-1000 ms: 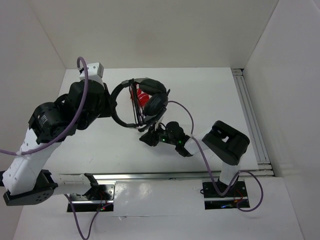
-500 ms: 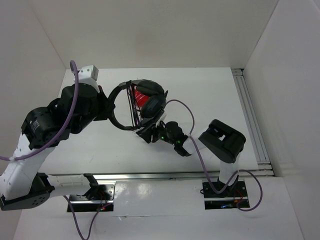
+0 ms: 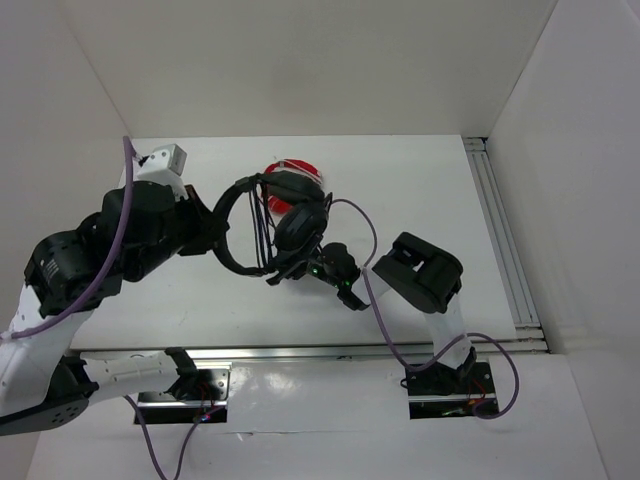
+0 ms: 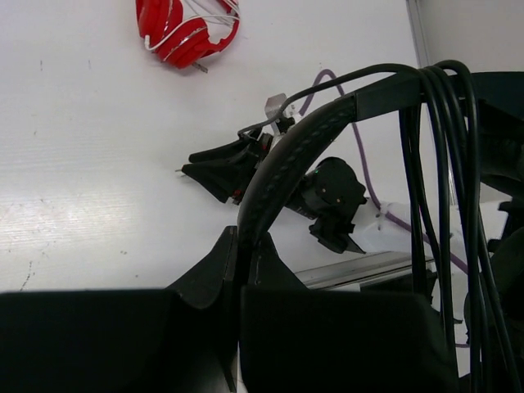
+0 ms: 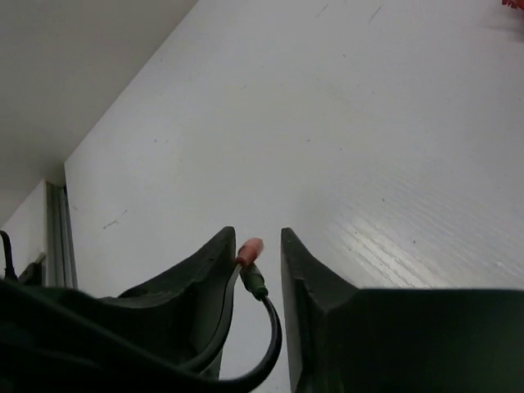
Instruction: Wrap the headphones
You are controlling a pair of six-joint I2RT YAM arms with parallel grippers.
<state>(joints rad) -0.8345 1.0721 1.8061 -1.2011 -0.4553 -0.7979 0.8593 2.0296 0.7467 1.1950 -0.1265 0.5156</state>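
Black over-ear headphones (image 3: 297, 226) held above the tabletop (image 3: 420, 200), thin headband (image 4: 286, 176) arching left, earcups (image 3: 300, 186) right, long cable (image 4: 434, 164) looped several times across the band

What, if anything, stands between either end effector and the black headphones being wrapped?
Nothing visible does. The left end effector is closed on the headband of the black headphones, and the cable plug sits between the fingers of the right end effector. The red headphones lie apart on the table.
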